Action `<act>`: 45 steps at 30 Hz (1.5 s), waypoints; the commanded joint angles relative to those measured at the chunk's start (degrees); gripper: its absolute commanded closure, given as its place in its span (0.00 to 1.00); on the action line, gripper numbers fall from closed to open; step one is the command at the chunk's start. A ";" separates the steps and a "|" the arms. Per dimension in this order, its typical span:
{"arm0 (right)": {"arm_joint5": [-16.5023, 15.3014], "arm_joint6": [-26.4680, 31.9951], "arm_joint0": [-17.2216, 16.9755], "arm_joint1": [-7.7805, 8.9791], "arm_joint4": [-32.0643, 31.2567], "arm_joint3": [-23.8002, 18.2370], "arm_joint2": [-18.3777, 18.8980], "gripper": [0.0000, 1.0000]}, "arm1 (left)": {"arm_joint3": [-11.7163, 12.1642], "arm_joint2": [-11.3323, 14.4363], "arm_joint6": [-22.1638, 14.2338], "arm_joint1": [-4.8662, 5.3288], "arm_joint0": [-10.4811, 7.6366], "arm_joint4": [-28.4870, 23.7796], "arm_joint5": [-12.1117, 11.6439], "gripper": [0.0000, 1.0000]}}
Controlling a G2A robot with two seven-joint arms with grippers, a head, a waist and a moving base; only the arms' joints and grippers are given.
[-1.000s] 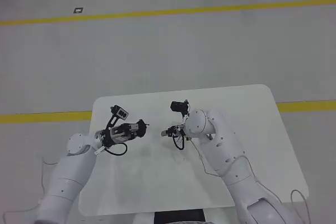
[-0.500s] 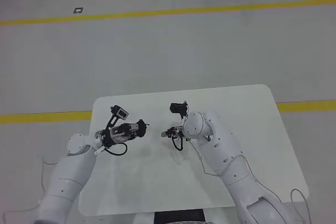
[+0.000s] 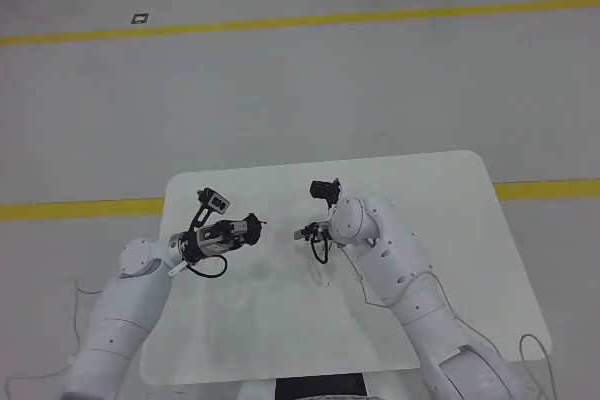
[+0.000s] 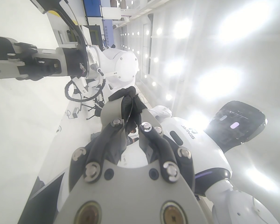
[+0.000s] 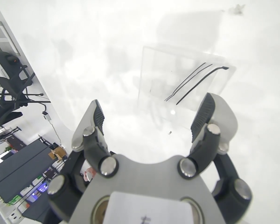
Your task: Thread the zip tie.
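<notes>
Top view: finding the left gripper [image 3: 258, 224] and, lower and pointing down, the right gripper [image 3: 299, 235] above the table [image 3: 430, 200], toward ten o'clock from its middle, the left at nine o'clock of the right, near but not touching. Judging the step as lowering the open right gripper toward the tray to pick up another tie.

Left wrist view: seeing this gripper's tips pressed together on a thin black zip tie [image 4: 130, 108], the strand running back between them toward the palm. Unable to tell how much is poking out past the tips. Advising no loosening here: holding firm and level while the other gripper reaches for another tie.

Right wrist view: seeing the fingers [image 5: 201, 113] spread wide apart, gripping nothing, above a clear tray [image 5: 154, 71] with spare ties [image 5: 193, 80] lying inside. Advising a slow approach, centring the strand first and closing only with a pad on either side. Expecting a slim, springy strand, likely slipping or bending under a skewed pinch.
</notes>
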 commanded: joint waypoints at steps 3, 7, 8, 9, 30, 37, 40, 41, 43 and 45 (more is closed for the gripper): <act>0.00 0.48 -0.46 -0.33 -2.39 -0.72 0.73 0.00 | 0.00 0.00 0.00 0.00 0.00 0.00 0.00 1.00; 0.00 1.63 -0.80 -0.76 -4.86 -1.08 1.08 0.00 | 0.00 0.00 0.00 0.00 0.00 0.00 0.00 1.00; 0.00 1.91 -0.87 -0.89 -5.13 -1.11 1.05 0.02 | 0.00 0.00 0.00 0.00 0.00 0.00 0.00 1.00; 0.00 2.07 -0.94 -1.01 -5.37 -1.16 1.05 0.04 | 0.00 0.00 0.00 0.00 0.00 0.00 0.00 1.00; 0.00 2.24 -2.88 -3.53 -11.46 -2.24 3.53 0.57 | 0.00 0.00 0.00 0.00 0.00 0.00 0.00 1.00; 0.00 1.59 -3.59 -4.56 -14.01 -2.87 4.75 0.64 | 0.00 0.00 0.00 0.00 0.00 0.00 0.00 1.00; 0.00 1.25 -3.68 -5.03 -15.09 -2.64 5.05 0.65 | 0.00 0.00 0.00 0.00 0.00 0.00 0.00 1.00; 0.00 1.04 -3.72 -5.24 -15.53 -2.49 5.14 0.66 | 0.00 0.00 0.00 0.00 0.00 0.00 0.00 1.00; 0.00 0.75 -3.78 -5.55 -16.19 -2.25 5.25 0.68 | 0.00 0.00 0.00 0.00 0.00 0.00 0.00 1.00; 0.00 0.47 -3.79 -5.90 -16.97 -1.93 5.44 0.68 | 0.00 0.00 0.00 0.00 0.00 0.00 0.00 1.00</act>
